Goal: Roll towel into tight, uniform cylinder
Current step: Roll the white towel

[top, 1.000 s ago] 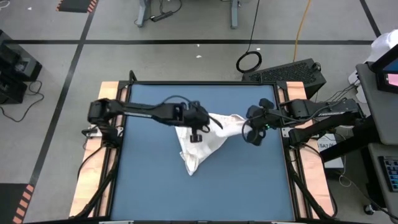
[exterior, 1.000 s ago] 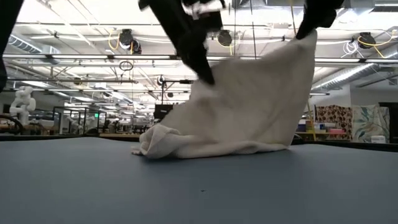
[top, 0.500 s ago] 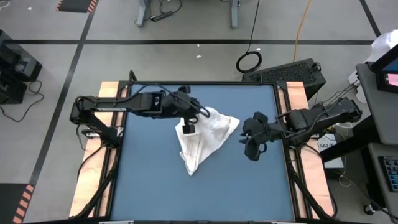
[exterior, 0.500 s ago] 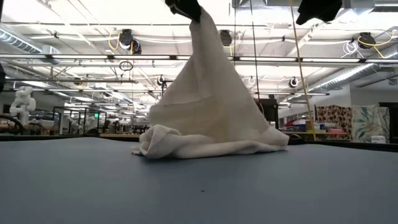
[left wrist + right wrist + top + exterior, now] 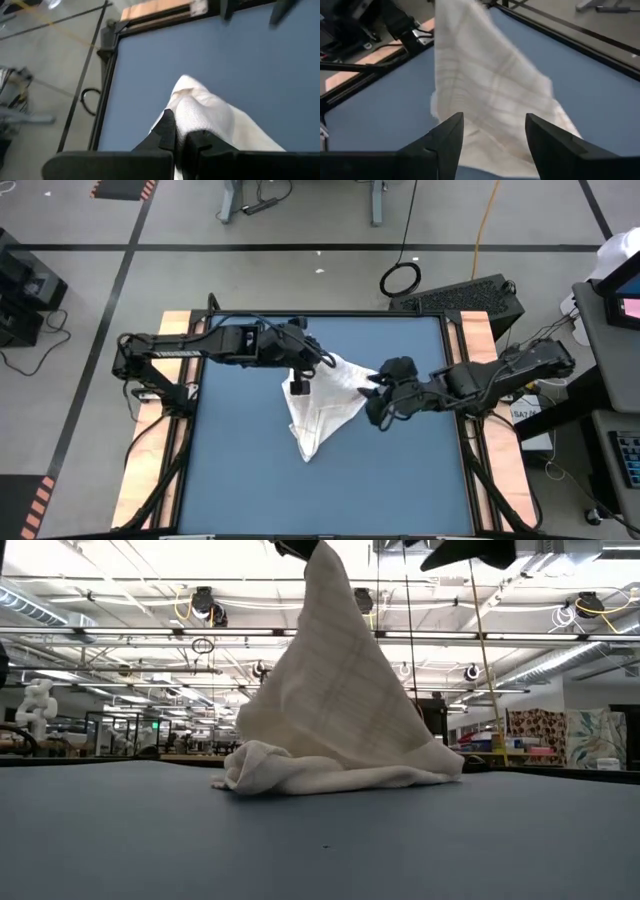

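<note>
Towel point(image 5: 322, 402) hung in a tall peak from the left tool point(image 5: 298, 386), whose fingers point(image 5: 167, 131) were pressed together on a bunched corner of the white cloth, as the left wrist view showed. That tool was held up above the blue surface point(image 5: 240, 470), at the end of the left arm reaching in from the left edge. Below its grip the cloth widened downward like a tent, faint grey grid lines running across it, and its lower part lay crumpled on the surface in a loose heap with a folded roll along the bottom edge in the low view.

Just beside the raised cloth, on its right, the right tool point(image 5: 378, 398) hovered above the surface with its fingers point(image 5: 447, 135) spread apart and nothing between them. The draped face of the towel filled the gap ahead of those fingers in the right wrist view, apparently close but not touching, though contact was hard to judge from above. In the low view only a dark part of the right tool point(image 5: 470, 552) showed at the top, apart from the towel's peak point(image 5: 325, 570).
</note>
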Robot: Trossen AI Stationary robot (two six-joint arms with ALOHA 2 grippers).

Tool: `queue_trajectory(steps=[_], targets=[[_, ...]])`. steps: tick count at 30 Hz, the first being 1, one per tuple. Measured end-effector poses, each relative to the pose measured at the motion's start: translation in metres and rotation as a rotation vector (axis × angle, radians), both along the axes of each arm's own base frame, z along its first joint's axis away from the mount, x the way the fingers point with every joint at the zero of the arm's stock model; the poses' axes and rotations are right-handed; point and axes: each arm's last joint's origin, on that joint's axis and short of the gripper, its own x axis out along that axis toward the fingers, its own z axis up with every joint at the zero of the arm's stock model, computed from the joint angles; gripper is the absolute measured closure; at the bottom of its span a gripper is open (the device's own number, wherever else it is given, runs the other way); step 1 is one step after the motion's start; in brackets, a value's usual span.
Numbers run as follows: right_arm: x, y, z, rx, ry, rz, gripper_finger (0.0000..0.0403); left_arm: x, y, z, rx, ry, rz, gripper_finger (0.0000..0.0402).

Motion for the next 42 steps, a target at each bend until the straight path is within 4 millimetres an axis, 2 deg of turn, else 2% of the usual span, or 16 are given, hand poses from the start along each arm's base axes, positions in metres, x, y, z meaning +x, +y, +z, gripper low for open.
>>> queue_trajectory(steps=[2, 8, 13, 18, 21, 27, 32, 38, 42], targets=[[0.008, 0.001, -0.002, 0.004, -0.029, -0.006, 0.0206, -0.001, -0.001, 0.009, -0.011, -0.014, -0.036, 0.0396], [0.021, -0.01, 0.009, -0.013, -0.153, -0.013, 0.0215, -0.003, -0.004, 0.031, -0.054, -0.088, -0.095, 0.0396], [0.023, -0.026, 0.017, 0.038, -0.208, -0.008, 0.0215, -0.004, -0.004, 0.036, -0.05, -0.108, -0.101, 0.0396], [0.029, -0.039, 0.022, 0.074, -0.239, 0.113, 0.0216, -0.004, -0.004, 0.041, -0.034, -0.123, -0.113, 0.0396], [0.031, -0.044, 0.026, 0.09, -0.266, 0.174, 0.0216, -0.003, -0.003, 0.042, -0.048, -0.15, -0.051, 0.0396], [0.029, -0.053, 0.04, -0.021, -0.232, 0.244, 0.0216, 0.001, -0.001, 0.051, -0.037, -0.254, -0.002, 0.0396], [0.026, -0.07, 0.052, -0.128, -0.196, 0.254, 0.0216, 0.002, -0.001, 0.054, -0.047, -0.288, 0.012, 0.0396], [0.022, -0.085, 0.062, -0.121, -0.186, 0.47, 0.0216, 0.003, -0.003, 0.056, -0.067, -0.315, 0.008, 0.0396], [0.02, -0.093, 0.068, -0.12, -0.206, 0.551, 0.0216, 0.003, -0.009, 0.057, -0.078, -0.325, -0.026, 0.0396]])
